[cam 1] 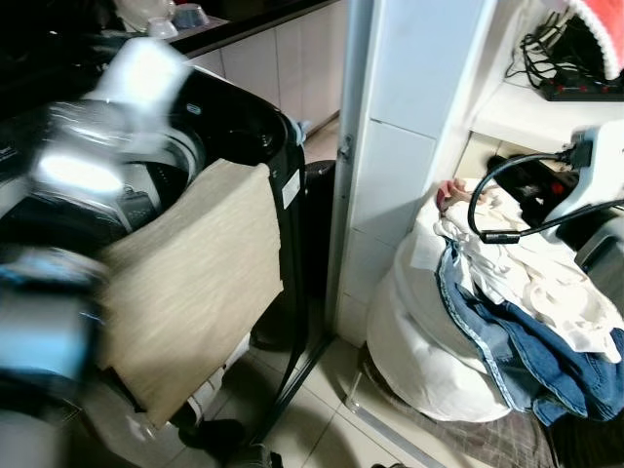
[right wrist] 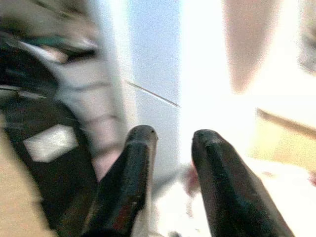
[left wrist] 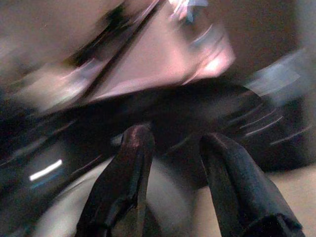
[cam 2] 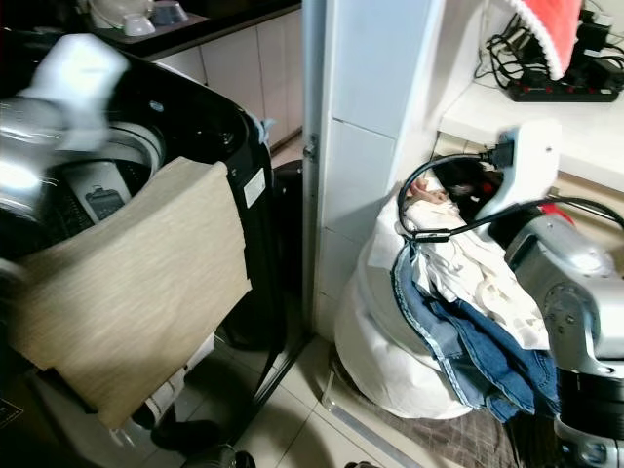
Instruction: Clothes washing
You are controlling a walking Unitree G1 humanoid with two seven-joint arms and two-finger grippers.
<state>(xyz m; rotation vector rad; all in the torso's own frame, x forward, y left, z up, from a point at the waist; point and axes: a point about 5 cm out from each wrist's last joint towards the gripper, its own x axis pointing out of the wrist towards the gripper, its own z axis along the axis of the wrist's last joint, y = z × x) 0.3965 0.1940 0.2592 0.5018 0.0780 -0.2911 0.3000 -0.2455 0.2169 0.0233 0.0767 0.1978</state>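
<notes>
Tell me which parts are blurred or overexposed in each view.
Eye views: left arm smeared by motion, laundry bag sharp. Left wrist view: background streaked, fingers fairly clear. Right wrist view: wall washed out white, all soft.

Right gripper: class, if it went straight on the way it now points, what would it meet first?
Probably the white tiled wall straight ahead of the open right gripper, with the white laundry bag lower down. The picture is blurred, so depth is uncertain.
</notes>
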